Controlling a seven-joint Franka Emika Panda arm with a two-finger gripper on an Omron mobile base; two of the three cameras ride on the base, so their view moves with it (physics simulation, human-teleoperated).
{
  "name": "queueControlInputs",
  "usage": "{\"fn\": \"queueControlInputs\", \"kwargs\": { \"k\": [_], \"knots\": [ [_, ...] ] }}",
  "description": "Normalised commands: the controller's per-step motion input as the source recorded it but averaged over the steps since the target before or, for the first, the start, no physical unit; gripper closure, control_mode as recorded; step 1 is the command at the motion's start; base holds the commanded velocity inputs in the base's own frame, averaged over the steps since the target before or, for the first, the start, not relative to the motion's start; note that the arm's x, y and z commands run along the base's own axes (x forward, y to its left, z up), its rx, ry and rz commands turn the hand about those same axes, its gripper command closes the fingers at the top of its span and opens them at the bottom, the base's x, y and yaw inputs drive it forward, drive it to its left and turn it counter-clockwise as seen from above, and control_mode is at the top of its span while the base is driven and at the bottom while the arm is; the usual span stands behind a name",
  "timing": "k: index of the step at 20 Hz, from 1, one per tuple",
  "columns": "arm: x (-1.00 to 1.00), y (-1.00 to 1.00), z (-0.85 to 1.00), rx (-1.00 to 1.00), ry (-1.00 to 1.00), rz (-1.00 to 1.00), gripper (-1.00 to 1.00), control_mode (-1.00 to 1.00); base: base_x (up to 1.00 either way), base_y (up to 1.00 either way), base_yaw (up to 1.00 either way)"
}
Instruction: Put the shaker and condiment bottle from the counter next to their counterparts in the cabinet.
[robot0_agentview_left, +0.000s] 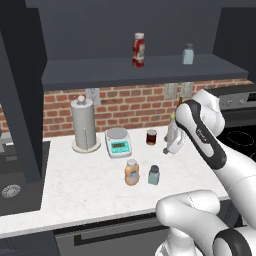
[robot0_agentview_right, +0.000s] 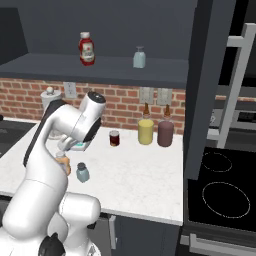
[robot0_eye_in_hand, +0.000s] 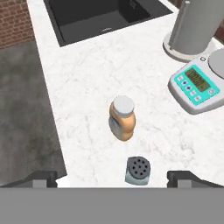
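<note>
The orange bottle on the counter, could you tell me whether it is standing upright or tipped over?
Upright. The orange bottle stands on its base on the counter, white cap on top, beside the small shaker.

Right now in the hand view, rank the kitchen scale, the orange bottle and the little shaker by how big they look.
1. Kitchen scale
2. Condiment bottle
3. Shaker, smallest, just above the gripper's grey body.
</note>
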Motion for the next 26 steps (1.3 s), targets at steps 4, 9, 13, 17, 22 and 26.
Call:
{"fn": "queueControlInputs", "kwargs": {
  "k": [4, 9, 13, 17, 22, 26],
  "knots": [
    [0.0, 0.0, -0.26, 0.0, -0.14, 0.24, -1.0, -1.0, 0.0, 0.0, 0.0],
    [0.0, 0.01, -0.34, 0.02, -0.08, 0.29, -1.0, -1.0, 0.0, 0.0, 0.0],
    [0.09, 0.14, -0.07, 0.0, 0.0, 0.23, -1.0, -1.0, 0.0, 0.0, 0.0],
    [0.15, 0.11, 0.0, 0.0, 0.0, 0.19, -1.0, -1.0, 0.0, 0.0, 0.0],
    [0.03, 0.07, -0.17, 0.0, 0.0, 0.01, -1.0, -1.0, 0.0, 0.0, 0.0],
    [0.02, 0.14, -0.29, 0.08, 0.0, 0.0, -1.0, -1.0, 0.0, 0.0, 0.0]
  ]
}}
